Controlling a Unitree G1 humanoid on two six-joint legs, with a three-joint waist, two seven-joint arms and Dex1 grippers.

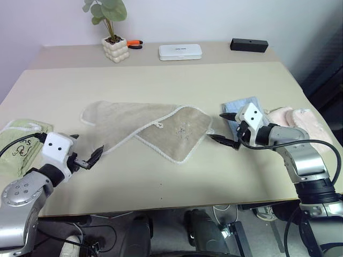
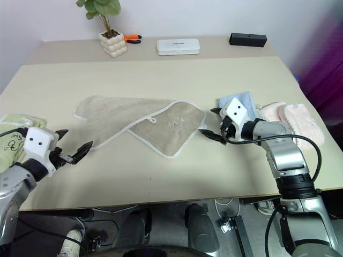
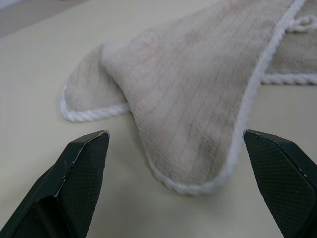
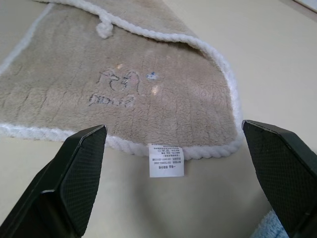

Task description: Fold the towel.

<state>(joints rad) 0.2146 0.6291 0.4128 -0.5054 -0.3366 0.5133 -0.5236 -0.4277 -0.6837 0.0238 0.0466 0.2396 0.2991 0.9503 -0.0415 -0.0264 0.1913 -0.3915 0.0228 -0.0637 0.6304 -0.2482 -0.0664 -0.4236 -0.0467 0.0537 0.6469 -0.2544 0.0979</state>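
I'm looking down on a wide beige table [image 1: 161, 176] against a pale wall, a potted plant [image 1: 110, 29] and a white box [image 1: 180, 52] along its far edge. The towel [image 1: 144, 126] lies mid-table, crumpled, one corner lapped over the rest. It looks soft, light and limp, so I expect it to sag and drag; I'd pinch it at the corded white edging near a corner. My left gripper [image 1: 86, 152] hovers wide open, empty, short of the near-left corner. My right gripper [image 1: 229, 128] is equally spread, empty, facing the corner with the label [image 4: 166, 160].
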